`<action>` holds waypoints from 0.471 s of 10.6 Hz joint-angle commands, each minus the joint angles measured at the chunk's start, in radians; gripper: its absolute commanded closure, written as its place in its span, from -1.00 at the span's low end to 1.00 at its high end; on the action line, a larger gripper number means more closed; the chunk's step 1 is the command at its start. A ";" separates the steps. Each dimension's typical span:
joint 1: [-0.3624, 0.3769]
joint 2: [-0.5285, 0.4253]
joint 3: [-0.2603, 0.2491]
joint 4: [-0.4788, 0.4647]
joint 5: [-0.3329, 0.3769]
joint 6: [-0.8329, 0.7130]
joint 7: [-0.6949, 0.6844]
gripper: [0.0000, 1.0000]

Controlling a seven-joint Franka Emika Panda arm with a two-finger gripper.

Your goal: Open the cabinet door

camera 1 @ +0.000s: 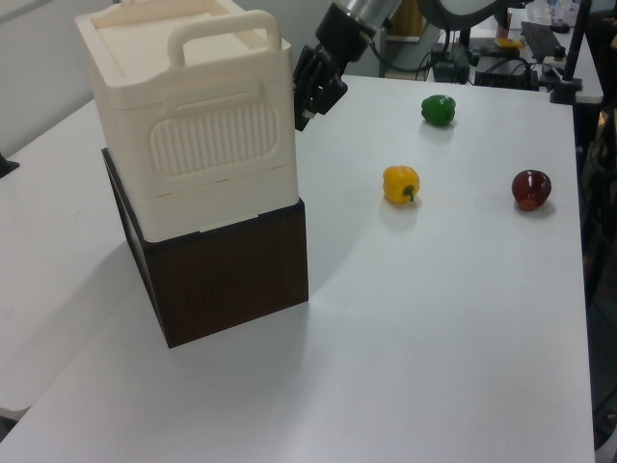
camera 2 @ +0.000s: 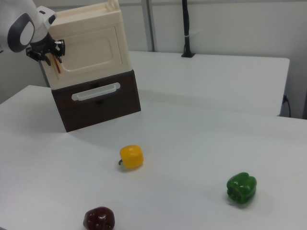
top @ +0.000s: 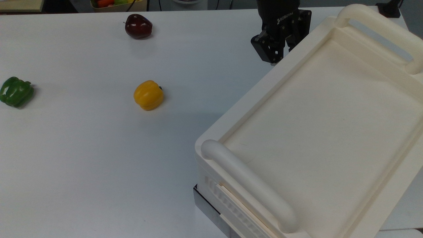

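Cabinet door (camera 2: 90,49), a cream panel on the cabinet's front face, stands just to the right of the gripper (camera 2: 51,60) in the right view. The arm reaches down at a slant beside the cabinet's corner, fingers at the copper-brown strip handle (camera 2: 57,64). Whether they pinch it I cannot tell.
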 commanded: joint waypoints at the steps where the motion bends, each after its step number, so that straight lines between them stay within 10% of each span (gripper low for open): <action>1: 0.036 0.010 -0.009 -0.001 -0.007 0.038 0.018 0.68; 5: 0.032 0.003 -0.011 -0.003 -0.023 0.038 0.004 1.00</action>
